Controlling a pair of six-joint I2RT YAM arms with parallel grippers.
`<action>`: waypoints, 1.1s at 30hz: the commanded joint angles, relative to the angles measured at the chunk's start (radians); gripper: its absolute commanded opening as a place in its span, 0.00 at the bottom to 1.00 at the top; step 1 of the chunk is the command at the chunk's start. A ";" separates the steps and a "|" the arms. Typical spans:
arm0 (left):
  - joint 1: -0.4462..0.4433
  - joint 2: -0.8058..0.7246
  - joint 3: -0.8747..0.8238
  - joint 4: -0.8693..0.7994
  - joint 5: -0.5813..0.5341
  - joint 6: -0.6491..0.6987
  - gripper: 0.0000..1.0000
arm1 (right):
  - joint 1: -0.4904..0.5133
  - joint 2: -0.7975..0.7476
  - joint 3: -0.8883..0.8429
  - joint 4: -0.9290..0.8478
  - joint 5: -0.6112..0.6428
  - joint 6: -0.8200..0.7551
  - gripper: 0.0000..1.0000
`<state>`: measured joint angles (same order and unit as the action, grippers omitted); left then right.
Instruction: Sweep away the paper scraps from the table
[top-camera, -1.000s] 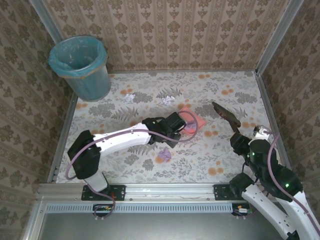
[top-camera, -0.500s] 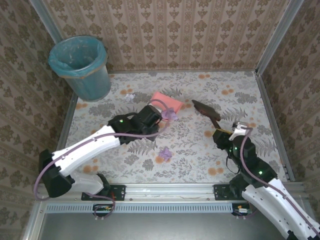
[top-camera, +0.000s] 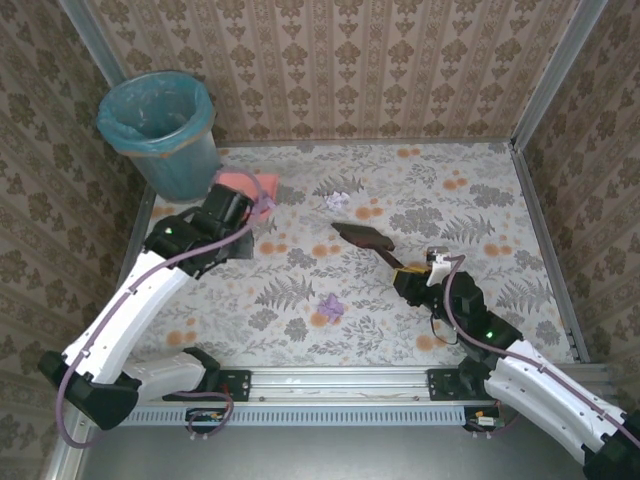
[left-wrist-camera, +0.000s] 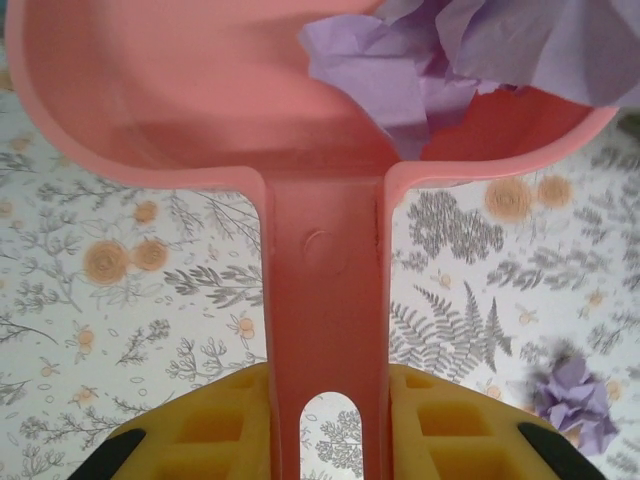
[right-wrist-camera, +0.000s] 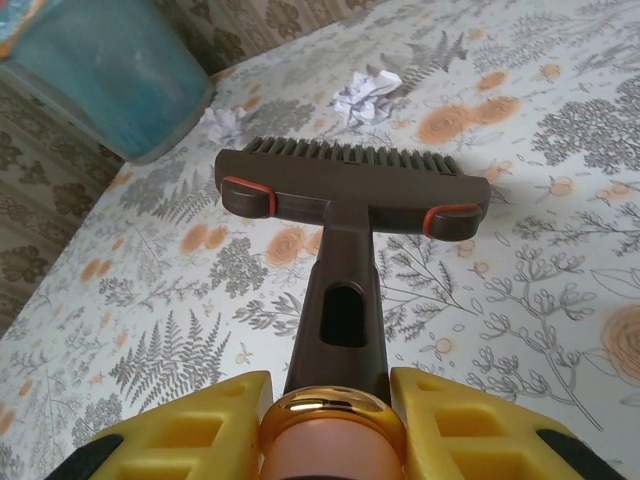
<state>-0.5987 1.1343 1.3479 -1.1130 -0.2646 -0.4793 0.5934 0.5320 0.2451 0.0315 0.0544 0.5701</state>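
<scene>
My left gripper (top-camera: 236, 207) (left-wrist-camera: 327, 420) is shut on the handle of a pink dustpan (top-camera: 252, 184) (left-wrist-camera: 180, 90), held up beside the teal bin (top-camera: 160, 130). Lilac paper scraps (left-wrist-camera: 400, 70) lie in the pan. A lilac scrap (top-camera: 330, 306) (left-wrist-camera: 575, 400) sits on the table (top-camera: 470, 200) near the front middle. A white scrap (top-camera: 340, 190) (right-wrist-camera: 368, 95) lies toward the back, and another white scrap (right-wrist-camera: 225, 122) lies near the bin. My right gripper (top-camera: 415, 283) (right-wrist-camera: 330, 420) is shut on the handle of a dark brown brush (top-camera: 362, 236) (right-wrist-camera: 350, 180), whose bristles point at the white scrap.
The teal bin (right-wrist-camera: 100, 70) with a liner stands at the back left corner. Brown patterned walls and metal rails close the table on three sides. Bare cloth lies on the right half of the table.
My left arm has swung the dustpan with its lilac scraps left and back, up to the bin. My right arm has carried the brush left toward the table's middle.
</scene>
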 joint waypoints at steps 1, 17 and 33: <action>0.077 0.010 0.117 -0.057 0.032 -0.006 0.00 | 0.007 -0.010 -0.028 0.131 0.014 -0.030 0.00; 0.550 0.410 0.756 -0.080 0.409 -0.087 0.00 | 0.007 -0.158 -0.072 0.059 0.149 -0.079 0.00; 0.797 0.775 0.957 0.307 0.947 -0.519 0.00 | 0.006 -0.198 -0.073 0.031 0.176 -0.125 0.00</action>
<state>0.1810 1.8931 2.2364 -0.9150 0.5491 -0.8913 0.5938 0.3531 0.1722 0.0330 0.2039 0.4732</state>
